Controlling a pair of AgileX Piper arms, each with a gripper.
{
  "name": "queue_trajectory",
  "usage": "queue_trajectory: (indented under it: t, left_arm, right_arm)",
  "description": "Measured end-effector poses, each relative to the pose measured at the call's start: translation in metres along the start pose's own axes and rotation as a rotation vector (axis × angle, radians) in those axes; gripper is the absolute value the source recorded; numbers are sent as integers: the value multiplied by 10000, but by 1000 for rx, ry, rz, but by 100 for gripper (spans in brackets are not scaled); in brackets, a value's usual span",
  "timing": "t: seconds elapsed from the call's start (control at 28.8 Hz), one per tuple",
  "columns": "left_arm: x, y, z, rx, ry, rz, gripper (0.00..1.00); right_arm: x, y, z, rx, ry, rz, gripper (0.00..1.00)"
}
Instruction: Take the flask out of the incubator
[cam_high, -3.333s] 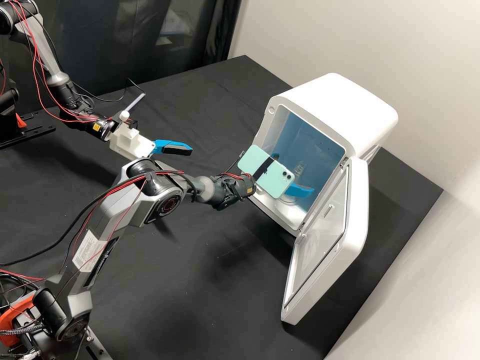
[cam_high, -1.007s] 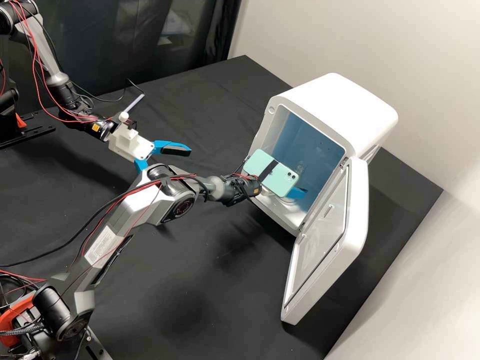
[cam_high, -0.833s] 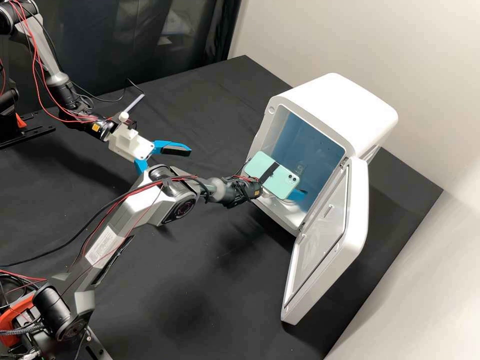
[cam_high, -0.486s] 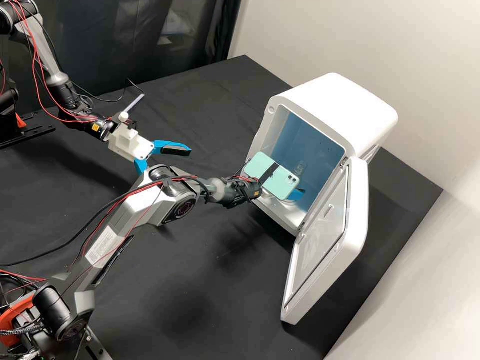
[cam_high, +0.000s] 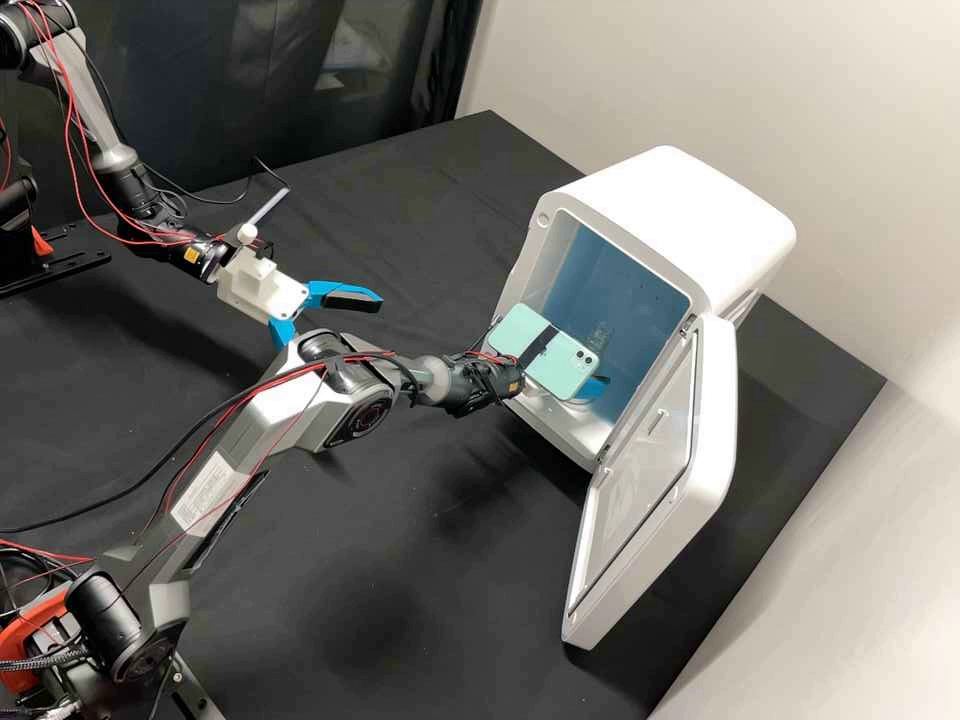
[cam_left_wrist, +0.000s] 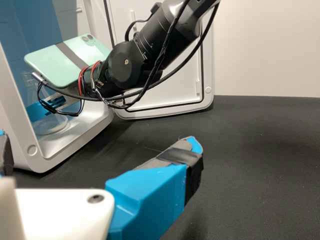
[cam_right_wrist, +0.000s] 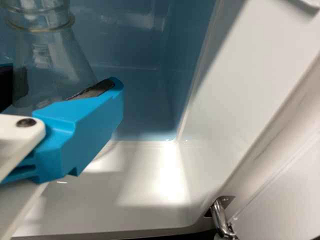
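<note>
One white incubator (cam_high: 690, 215) at right, with one open door (cam_high: 650, 480). One glass flask (cam_right_wrist: 50, 60) inside. Two arms: right arm (cam_high: 250, 430) lower left, left arm (cam_high: 110, 150) upper left. One green phone (cam_high: 545, 350). One black bench (cam_high: 400, 560).

Surroundings noted.
A black table (cam_high: 420, 560) is seen before a pale wall (cam_high: 700, 90); a dark curtain (cam_high: 250, 80) is hung behind.

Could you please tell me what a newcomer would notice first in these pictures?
The white incubator at the right of the bench stands out, its door swung open on a bright blue interior. The right arm's tool is inside beside the glass flask, with a mint-green phone strapped to the wrist.
</note>
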Motion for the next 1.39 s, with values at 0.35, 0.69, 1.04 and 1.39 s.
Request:
queue_trajectory:
  t: [0.35,0.69,1.04,1.39]
  left_arm:
    - [0,0,0,0,0,0,100]
    - [0,0,0,0,0,0,100]
    - [0,0,0,0,0,0,100]
    - [-3,8,-51,-1,15,2,100]
  right_arm:
    - [-166,46,34,52,15,16,0]
    - [-548,351,34,120,103,143,0]
    - [-932,346,123,139,157,172,0]
    - [-1309,-13,417,86,172,129,0]
